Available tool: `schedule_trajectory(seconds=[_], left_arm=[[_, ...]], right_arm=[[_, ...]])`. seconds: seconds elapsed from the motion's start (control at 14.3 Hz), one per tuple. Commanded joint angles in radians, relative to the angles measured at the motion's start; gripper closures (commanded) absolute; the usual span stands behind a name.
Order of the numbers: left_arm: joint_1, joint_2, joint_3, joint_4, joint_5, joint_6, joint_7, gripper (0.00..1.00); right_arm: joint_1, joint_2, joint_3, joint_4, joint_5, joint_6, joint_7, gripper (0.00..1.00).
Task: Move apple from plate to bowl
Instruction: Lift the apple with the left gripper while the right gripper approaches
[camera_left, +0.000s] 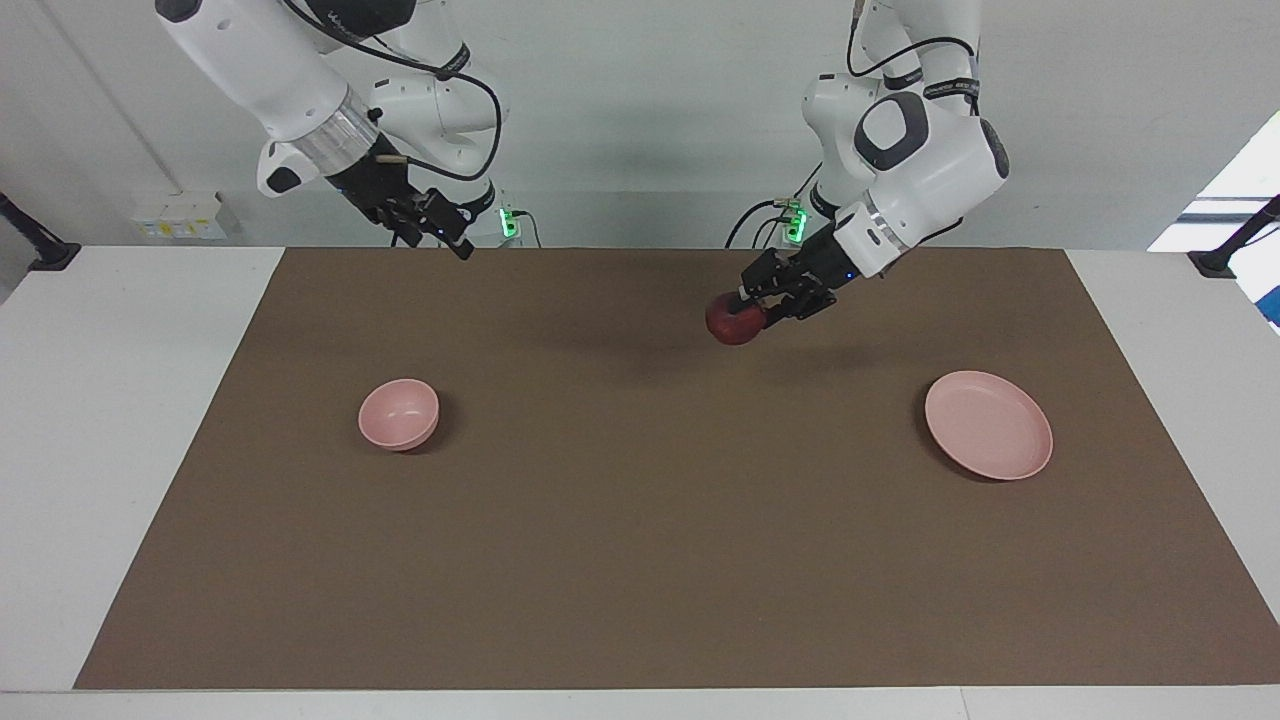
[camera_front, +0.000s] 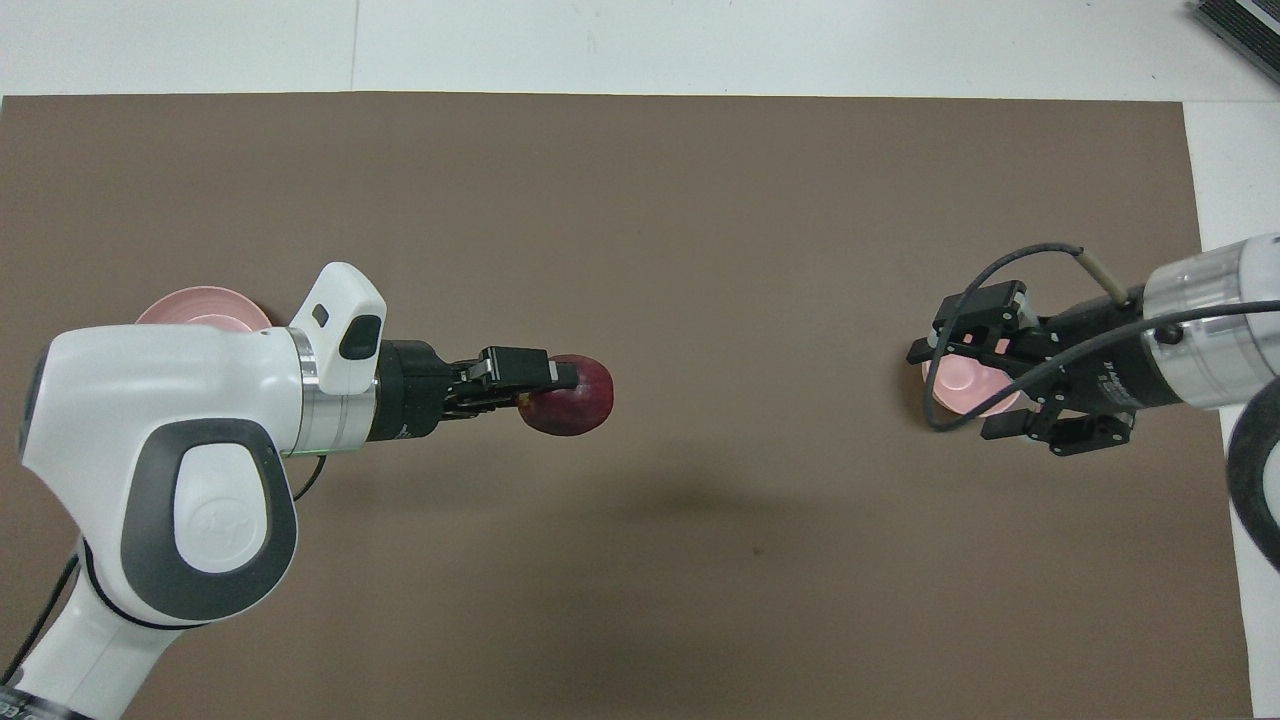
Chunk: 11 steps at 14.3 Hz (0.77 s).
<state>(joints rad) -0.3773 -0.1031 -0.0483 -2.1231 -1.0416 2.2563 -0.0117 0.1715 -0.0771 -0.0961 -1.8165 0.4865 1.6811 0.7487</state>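
Note:
The dark red apple (camera_left: 734, 323) is held in my left gripper (camera_left: 750, 308), which is shut on it and carries it in the air over the middle of the brown mat; it also shows in the overhead view (camera_front: 572, 396) with the gripper (camera_front: 548, 386). The pale pink plate (camera_left: 988, 424) lies empty toward the left arm's end, mostly hidden under the arm in the overhead view (camera_front: 200, 304). The small pink bowl (camera_left: 399, 413) stands empty toward the right arm's end. My right gripper (camera_left: 440, 240) is open and raised high; from overhead it (camera_front: 950, 394) partly covers the bowl (camera_front: 962, 378).
The brown mat (camera_left: 640, 560) covers most of the white table (camera_left: 120, 400). A dark object (camera_front: 1240, 25) sits at the table corner farthest from the robots, at the right arm's end.

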Motion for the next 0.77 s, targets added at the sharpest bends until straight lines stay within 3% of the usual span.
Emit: schedule_trajectory(seconds=[0.0, 0.49, 0.7], left_arm=[[-0.012, -0.009, -0.057, 0.002, -0.099, 0.122, -0.014, 1.0], [-0.012, -0.007, -0.179, 0.002, -0.262, 0.342, -0.008, 1.0], [-0.012, -0.009, -0.183, 0.002, -0.27, 0.353, -0.007, 1.0]], right_arm=[[0.035, 0.017, 0.001, -0.037, 0.09, 0.093, 0.153, 0.0], [0.114, 0.095, 0.004, -0.021, 0.262, 0.247, 0.411, 0.0], [0.153, 0.112, 0.007, -0.017, 0.288, 0.265, 0.451, 0.0]])
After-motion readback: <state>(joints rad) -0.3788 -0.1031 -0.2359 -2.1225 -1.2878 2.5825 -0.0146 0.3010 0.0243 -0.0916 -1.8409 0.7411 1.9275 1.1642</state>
